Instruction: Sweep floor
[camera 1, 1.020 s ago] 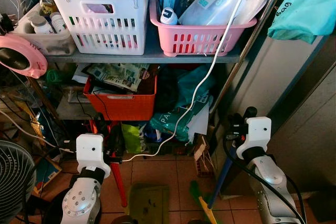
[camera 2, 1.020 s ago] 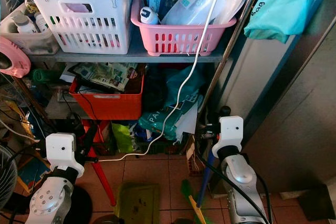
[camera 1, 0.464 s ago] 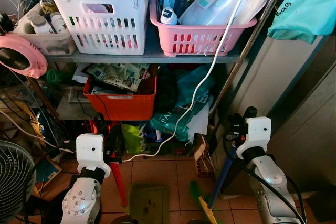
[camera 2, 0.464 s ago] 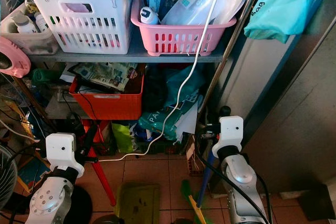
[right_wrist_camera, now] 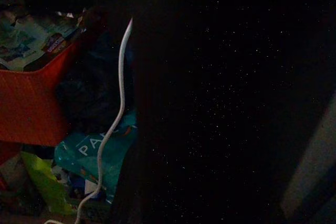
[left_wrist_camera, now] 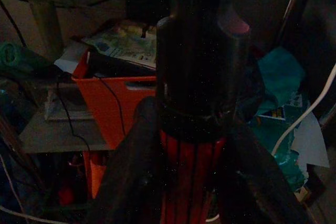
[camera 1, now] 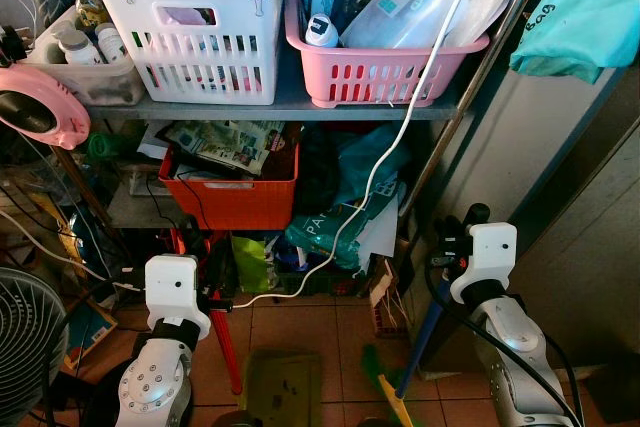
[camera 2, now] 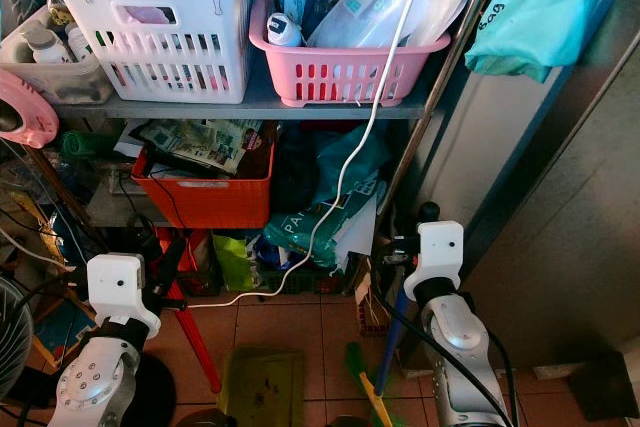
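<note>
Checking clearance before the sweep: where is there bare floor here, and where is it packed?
Bare tile lies between the red handle in the left end effector and the blue handle at the right end effector, with a green dustpan below it. The shelf is crowded with a white basket and a pink basket; bags and an orange crate are packed underneath.

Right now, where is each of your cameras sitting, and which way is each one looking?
Left eye view: on my head, looking forward and down at the shelf with the pink basket; both silver arms show, the left gripper on a red handle.
Right eye view: beside it on my head, same scene; the right gripper is at a blue handle.
Left wrist view: on my left wrist, looking along dark fingers around the red handle.
Right wrist view: on my right wrist, very dark.
Both wrist views share the orange bin.
</note>
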### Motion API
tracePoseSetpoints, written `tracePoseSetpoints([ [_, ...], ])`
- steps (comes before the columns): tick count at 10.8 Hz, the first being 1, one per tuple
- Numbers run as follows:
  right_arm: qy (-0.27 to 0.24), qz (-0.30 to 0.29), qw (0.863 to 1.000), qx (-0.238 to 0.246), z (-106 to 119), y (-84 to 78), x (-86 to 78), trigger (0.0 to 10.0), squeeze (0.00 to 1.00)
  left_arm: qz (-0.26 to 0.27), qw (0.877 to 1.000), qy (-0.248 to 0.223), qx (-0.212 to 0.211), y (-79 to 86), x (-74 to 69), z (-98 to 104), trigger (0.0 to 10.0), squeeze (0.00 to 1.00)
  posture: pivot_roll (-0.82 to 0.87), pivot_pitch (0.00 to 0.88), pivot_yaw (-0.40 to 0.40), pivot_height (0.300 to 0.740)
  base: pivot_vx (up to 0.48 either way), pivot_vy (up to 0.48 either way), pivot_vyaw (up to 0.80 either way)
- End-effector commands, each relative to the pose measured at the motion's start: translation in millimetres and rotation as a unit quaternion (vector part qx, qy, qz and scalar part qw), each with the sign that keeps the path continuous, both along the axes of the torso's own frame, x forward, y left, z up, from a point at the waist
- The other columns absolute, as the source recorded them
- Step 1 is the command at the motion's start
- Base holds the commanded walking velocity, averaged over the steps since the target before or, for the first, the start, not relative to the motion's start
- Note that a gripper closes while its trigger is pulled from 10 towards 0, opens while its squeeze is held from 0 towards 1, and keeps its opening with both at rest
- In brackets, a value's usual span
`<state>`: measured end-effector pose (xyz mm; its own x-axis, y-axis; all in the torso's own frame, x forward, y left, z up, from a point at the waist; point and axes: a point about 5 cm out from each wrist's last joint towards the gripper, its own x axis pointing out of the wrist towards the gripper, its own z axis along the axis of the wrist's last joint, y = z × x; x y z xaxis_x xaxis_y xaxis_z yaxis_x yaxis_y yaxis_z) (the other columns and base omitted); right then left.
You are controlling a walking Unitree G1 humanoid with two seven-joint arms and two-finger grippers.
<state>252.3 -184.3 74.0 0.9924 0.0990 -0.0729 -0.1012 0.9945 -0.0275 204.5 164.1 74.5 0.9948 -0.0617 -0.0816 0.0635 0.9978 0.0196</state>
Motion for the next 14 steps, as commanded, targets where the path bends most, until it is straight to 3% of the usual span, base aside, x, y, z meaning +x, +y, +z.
tracePoseSetpoints([
  [1, -0.007, 0.042, 0.999, 0.002, 33.0, 39.7, 25.8, 10.0, 0.0, 0.041, 0.998, -0.042, -0.027, -1.5, 18.3, 43.9, 10.0, 0.0, 0.07, 0.015, -0.046, 0.74, 0.0, 0.0, 0.0],
  [9, -0.011, 0.035, 0.999, 0.013, 30.9, 42.7, 22.3, 10.0, 0.0, 0.034, 0.998, -0.038, -0.031, -5.0, 19.9, 42.1, 10.0, 0.0, 0.06, 0.015, -0.039, 0.74, 0.0, 0.0, 0.0],
  [14, -0.002, 0.023, 1.0, 0.005, 33.0, 41.1, 25.3, 10.0, 0.0, 0.03, 0.999, -0.007, -0.03, -9.9, 15.0, 40.7, 10.0, 0.0, 0.07, 0.024, -0.041, 0.74, 0.0, 0.0, 0.0],
])
